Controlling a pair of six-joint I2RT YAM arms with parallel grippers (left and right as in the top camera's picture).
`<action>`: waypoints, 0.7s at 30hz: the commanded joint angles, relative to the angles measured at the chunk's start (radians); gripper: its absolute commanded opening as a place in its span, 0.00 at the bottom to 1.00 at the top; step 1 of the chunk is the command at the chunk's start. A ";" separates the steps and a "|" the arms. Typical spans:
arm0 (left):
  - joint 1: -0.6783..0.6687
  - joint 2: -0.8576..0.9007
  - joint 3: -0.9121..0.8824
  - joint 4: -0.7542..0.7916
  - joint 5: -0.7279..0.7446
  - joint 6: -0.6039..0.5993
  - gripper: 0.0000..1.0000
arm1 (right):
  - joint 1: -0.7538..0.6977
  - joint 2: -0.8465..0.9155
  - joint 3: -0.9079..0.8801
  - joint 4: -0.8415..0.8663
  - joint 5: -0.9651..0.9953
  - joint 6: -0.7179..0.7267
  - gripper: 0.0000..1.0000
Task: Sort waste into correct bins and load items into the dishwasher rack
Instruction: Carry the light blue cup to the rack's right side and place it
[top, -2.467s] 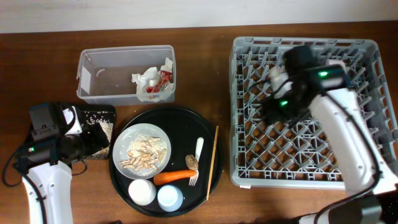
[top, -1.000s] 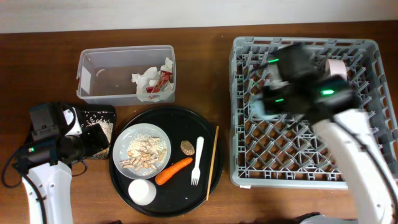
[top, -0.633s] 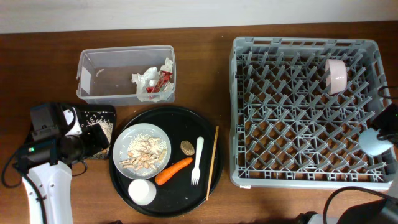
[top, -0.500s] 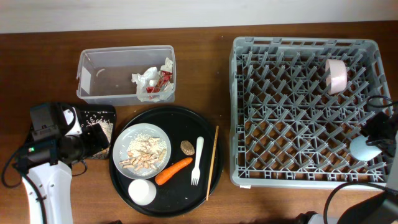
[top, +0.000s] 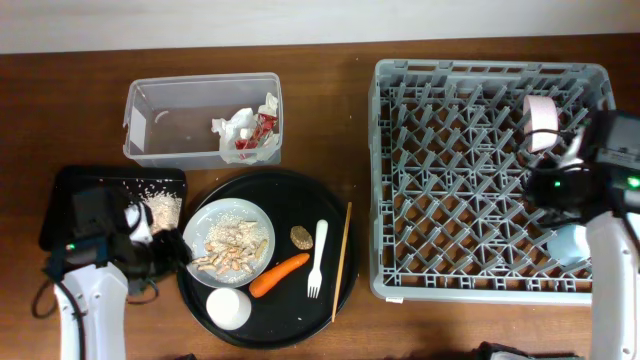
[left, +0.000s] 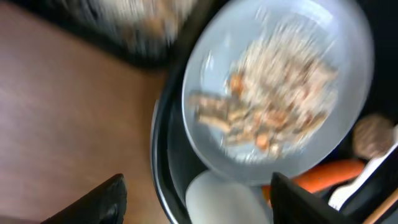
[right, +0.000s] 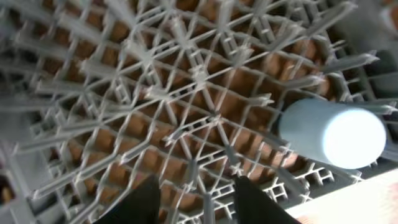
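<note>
Lying in the dishwasher rack (top: 480, 68): blue cup (top: 566, 246), pink cup (top: 541, 122).

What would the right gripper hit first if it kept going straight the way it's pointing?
Probably the grid floor of the dishwasher rack, ahead of the right gripper. The blue cup lies off to one side, though depth is unclear.

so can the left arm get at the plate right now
Probably yes. The left gripper is open and hangs right at the plate's left edge, with nothing between them. The white cup sits close below the plate, so room there is tight.
</note>
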 joint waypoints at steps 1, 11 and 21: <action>0.003 -0.003 -0.092 0.019 0.033 -0.043 0.56 | 0.053 0.012 0.015 -0.002 0.011 -0.031 0.39; 0.003 -0.003 -0.184 0.023 -0.195 -0.380 0.01 | 0.052 0.052 0.011 -0.047 0.036 -0.031 0.39; 0.003 0.229 -0.219 0.150 -0.115 -0.438 0.01 | 0.052 0.052 0.011 -0.064 0.032 -0.030 0.39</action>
